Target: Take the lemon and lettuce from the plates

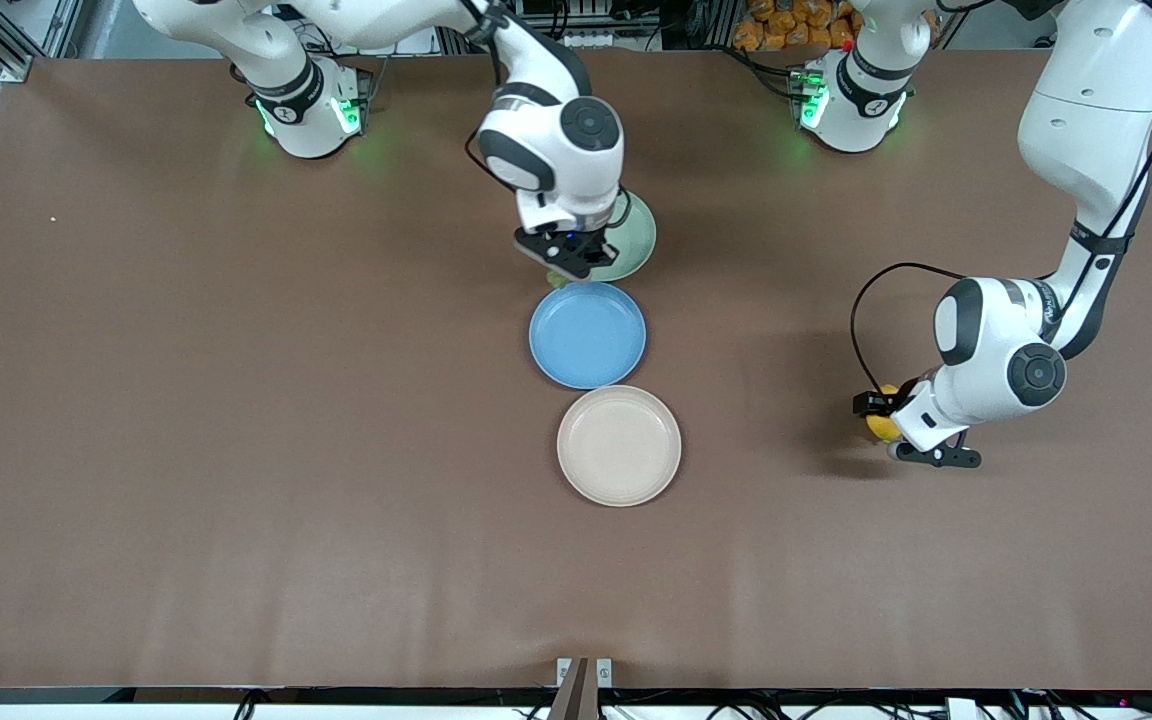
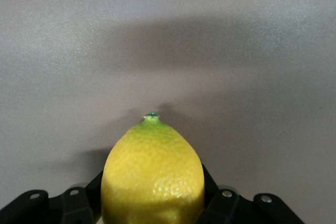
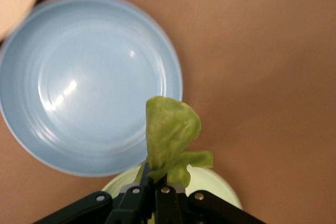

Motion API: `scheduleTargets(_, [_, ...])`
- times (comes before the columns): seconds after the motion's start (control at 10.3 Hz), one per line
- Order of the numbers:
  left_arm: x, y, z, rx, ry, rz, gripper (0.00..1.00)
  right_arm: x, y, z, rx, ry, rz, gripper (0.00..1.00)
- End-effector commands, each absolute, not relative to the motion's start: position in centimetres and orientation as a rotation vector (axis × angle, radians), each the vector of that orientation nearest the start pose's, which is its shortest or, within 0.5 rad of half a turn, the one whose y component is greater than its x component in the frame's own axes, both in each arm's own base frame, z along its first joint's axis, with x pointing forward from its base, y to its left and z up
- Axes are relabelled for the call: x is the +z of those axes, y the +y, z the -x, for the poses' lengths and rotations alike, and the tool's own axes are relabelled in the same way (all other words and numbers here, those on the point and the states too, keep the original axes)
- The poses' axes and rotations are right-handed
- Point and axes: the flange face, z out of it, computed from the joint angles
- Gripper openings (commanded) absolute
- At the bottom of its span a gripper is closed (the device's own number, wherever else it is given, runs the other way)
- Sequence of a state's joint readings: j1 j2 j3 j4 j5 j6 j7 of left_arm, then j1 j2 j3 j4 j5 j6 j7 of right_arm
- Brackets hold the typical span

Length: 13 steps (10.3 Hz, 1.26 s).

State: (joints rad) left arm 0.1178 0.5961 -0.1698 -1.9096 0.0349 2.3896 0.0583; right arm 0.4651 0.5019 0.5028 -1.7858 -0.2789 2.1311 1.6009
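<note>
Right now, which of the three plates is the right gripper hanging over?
The mint green plate, nearest the robots' bases; the right gripper holds the lettuce over its rim. The blue plate and the beige plate lie uncovered, nearer the camera.

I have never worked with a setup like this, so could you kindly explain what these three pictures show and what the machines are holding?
Two white robot arms stand at a brown table. The large picture looks down from across the table; the other two come from cameras on each arm's wrist. Three plates sit in a row: a mint green plate, a blue plate and a beige plate, nearest the camera. The right gripper, over the green plate's edge, holds a lettuce leaf. The left gripper, toward its own end, holds a lemon above bare table.
</note>
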Motion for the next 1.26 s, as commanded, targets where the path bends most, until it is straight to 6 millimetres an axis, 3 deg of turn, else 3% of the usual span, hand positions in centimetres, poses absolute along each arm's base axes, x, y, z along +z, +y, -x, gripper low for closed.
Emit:
scheduleTargets(0.0, [17.5,-1.8,-62.3,0.144,0.201,3.201,0.99,33.6,44.9,-43.2,0.080,0.699,3.168,0.00])
scheduleTargets(0.29, [21.0,-2.1,-62.8,0.109,0.204,3.191,1.00,37.2,37.2,-47.5,0.194,0.491,3.248,0.00])
scheduleTargets(0.49, [24.1,-2.2,-63.4,0.090,0.212,3.183,1.00,38.1,32.2,-50.1,0.263,0.389,3.278,0.00])
scheduleTargets(0.68, [30.0,-2.5,-64.6,0.106,0.228,3.171,1.00,38.7,25.9,-53.3,0.261,0.314,3.292,0.00])
scheduleTargets(0.87, [37.7,-2.8,-66.0,0.179,0.238,3.154,1.00,38.2,21.5,-55.3,0.260,0.231,3.291,0.00])
scheduleTargets(0.97, [41.8,-2.2,-66.8,0.166,0.244,3.116,1.00,37.7,17.8,-56.3,0.285,0.175,3.300,0.00])
scheduleTargets(1.07, [44.5,-2.2,-67.2,0.146,0.262,3.070,1.00,37.2,14.5,-56.7,0.286,0.130,3.302,0.00])
scheduleTargets(1.16, [46.7,-3.5,-66.9,0.116,0.299,3.036,1.00,36.2,11.8,-56.8,0.279,0.110,3.300,0.00])
